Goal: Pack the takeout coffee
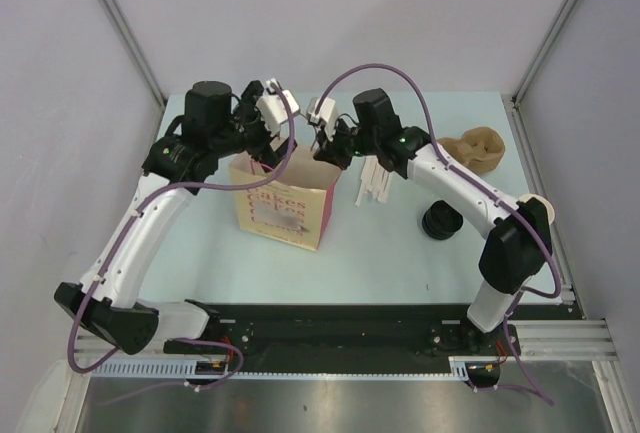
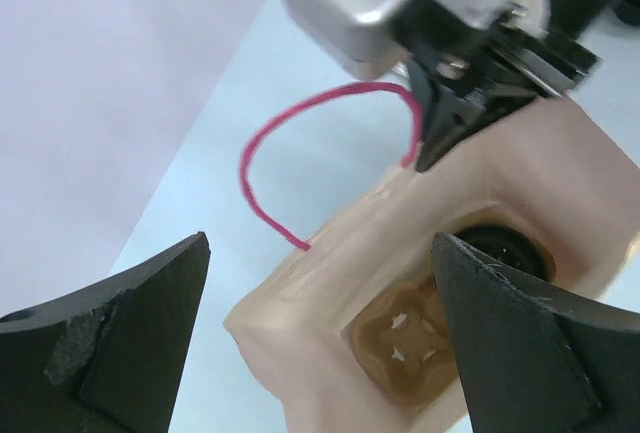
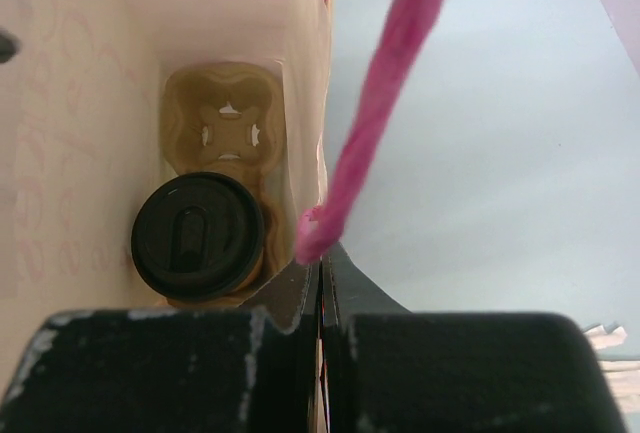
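Note:
The takeout coffee (image 3: 198,236), a brown cup with a black lid, sits in a brown pulp carrier (image 3: 228,118) at the bottom of a cream paper bag (image 1: 285,203) with pink cord handles (image 3: 380,93). The lid also shows in the left wrist view (image 2: 505,248), next to the carrier's empty slot (image 2: 405,343). My right gripper (image 3: 322,268) is shut on the bag's rim where the pink handle joins, at the bag's right side (image 1: 330,148). My left gripper (image 2: 320,243) is open and empty above the bag's left end (image 1: 262,148).
A pile of black lids (image 1: 440,221) lies right of the bag. White sticks (image 1: 375,183) lie just beside the bag's right wall. A brown pulp item (image 1: 478,148) sits at the back right. Grey walls close in both sides.

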`<state>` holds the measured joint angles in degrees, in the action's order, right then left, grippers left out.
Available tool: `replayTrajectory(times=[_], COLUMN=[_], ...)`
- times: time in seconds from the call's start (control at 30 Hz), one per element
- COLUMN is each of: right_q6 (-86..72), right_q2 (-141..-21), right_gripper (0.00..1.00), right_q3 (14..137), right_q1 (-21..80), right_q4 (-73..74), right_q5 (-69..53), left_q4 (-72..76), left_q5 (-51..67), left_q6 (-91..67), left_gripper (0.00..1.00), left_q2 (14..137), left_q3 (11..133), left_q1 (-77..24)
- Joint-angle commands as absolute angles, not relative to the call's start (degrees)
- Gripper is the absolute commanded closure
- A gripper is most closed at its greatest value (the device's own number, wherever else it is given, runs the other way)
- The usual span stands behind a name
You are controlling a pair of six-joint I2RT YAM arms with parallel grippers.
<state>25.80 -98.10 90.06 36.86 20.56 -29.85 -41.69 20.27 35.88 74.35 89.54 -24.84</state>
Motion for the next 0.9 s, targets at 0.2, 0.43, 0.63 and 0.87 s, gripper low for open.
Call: replayTrajectory(times=[0.2, 0.43, 0.63, 0.87], right_q6=[27.9, 27.9, 28.4, 29.3], right_q2=[-99.9, -101.8, -102.7, -104.1], right_gripper=[1.0, 1.0, 1.0, 1.0], right_q3=[94.0, 98.3, 100.6, 102.3], right_q1=[35.9, 34.4, 33.9, 33.8], right_q4=[22.7, 23.9, 24.6, 25.0], right_q5=[-29.9, -30.5, -30.4, -29.3], left_q4=[-24.7, -26.7, -27.2, -26.5], left_q5=[5.1, 4.6, -2.0, -1.8], left_q6=[15.1, 3.2, -1.0, -1.8], left_gripper=[0.01, 0.0, 0.01, 0.01], left_q2=[70.3, 73.5, 74.7, 72.9], left_q3=[83.0, 93.9, 97.3, 95.0], left_q1=[-24.0, -22.9, -20.3, -18.2])
